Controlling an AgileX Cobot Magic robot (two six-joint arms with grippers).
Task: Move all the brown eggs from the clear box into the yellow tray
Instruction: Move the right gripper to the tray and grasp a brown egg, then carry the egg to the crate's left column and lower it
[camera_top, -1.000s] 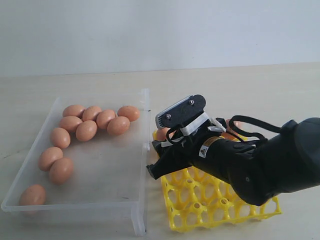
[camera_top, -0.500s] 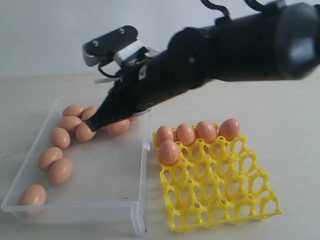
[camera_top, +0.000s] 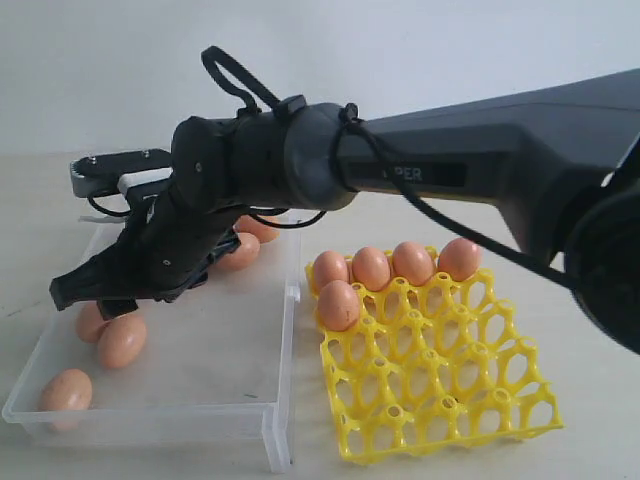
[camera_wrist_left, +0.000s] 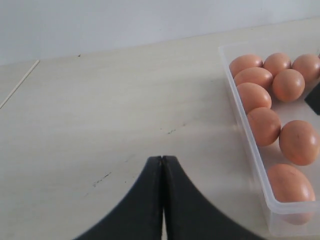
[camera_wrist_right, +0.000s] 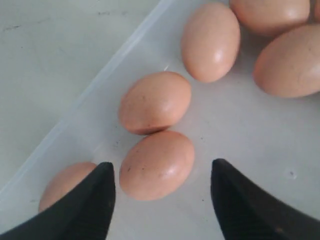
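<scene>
While five brown eggs (camera_top: 370, 267) already sit in cups of the yellow tray (camera_top: 440, 405), four along the far row and one in the next, the exterior view shows the rest lying loose in the clear box (camera_top: 150, 418), where the right gripper (camera_top: 92, 292) reaches across the middle and hangs low over the eggs at the box's left side; how its jaws stand cannot be judged from this angle. In the left wrist view, the left gripper (camera_wrist_left: 162, 197) is pressed together with nothing in it, over the bare table (camera_wrist_left: 100, 125) just outside the box wall, and a line of eggs runs along the inside of that wall. In the right wrist view, the right gripper's fingers (camera_wrist_right: 95, 200) stand wide apart and empty, bracketing one egg (camera_wrist_right: 156, 165) that lies on its side near the box wall, touching a neighbour (camera_wrist_right: 155, 102). The eggs look smooth, rounded and light, so they will likely roll or slip under a glancing touch and may crack under a hard squeeze. The sound hold is probably across the widest middle of the bracketed egg, closing gently, with care that no finger wedges against the neighbour or the wall.
</scene>
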